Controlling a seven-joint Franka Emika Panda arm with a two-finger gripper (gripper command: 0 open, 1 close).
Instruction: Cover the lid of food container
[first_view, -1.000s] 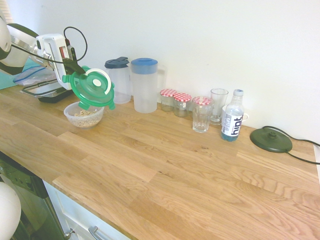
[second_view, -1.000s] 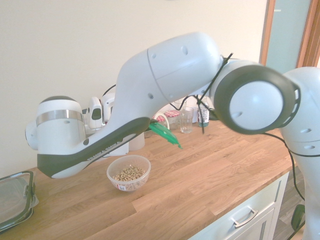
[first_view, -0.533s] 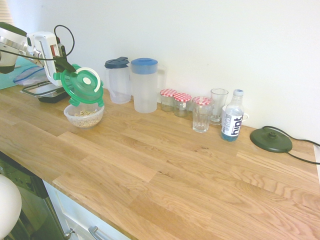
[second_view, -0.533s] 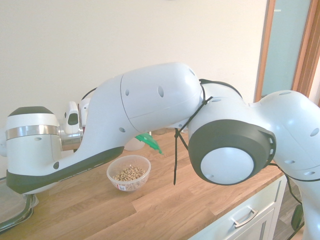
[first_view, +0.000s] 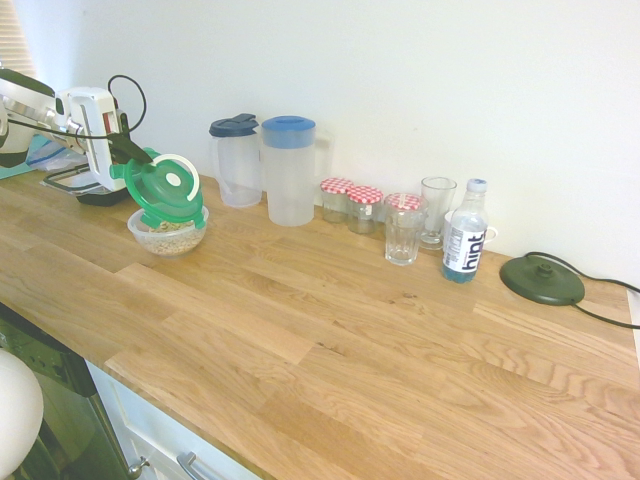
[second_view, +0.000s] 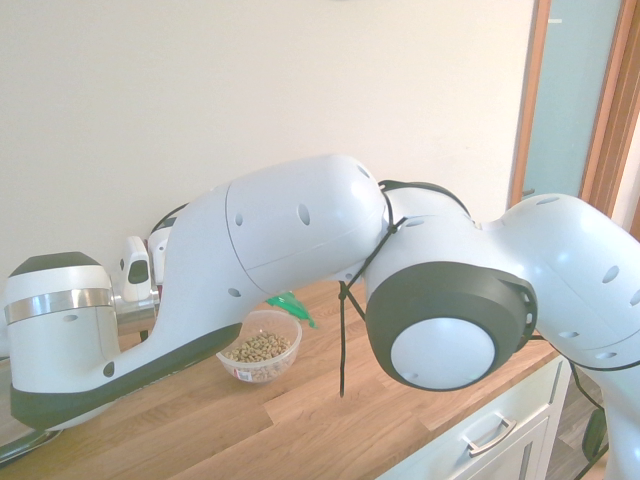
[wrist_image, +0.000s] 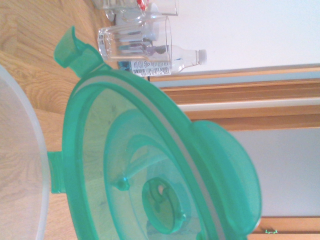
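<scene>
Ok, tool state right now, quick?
Tool: closed on the edge of the green lid, holding it tilted at the bowl.

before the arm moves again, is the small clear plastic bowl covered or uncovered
Uncovered: brownish cereal shows inside the small clear plastic bowl, and the round translucent green lid is tilted, not seated on it.

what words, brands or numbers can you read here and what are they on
"hint", on the label of the bottle
Smaller print on that same label: too small to read
Red mark on the bowl of cereal: too small to read
</scene>
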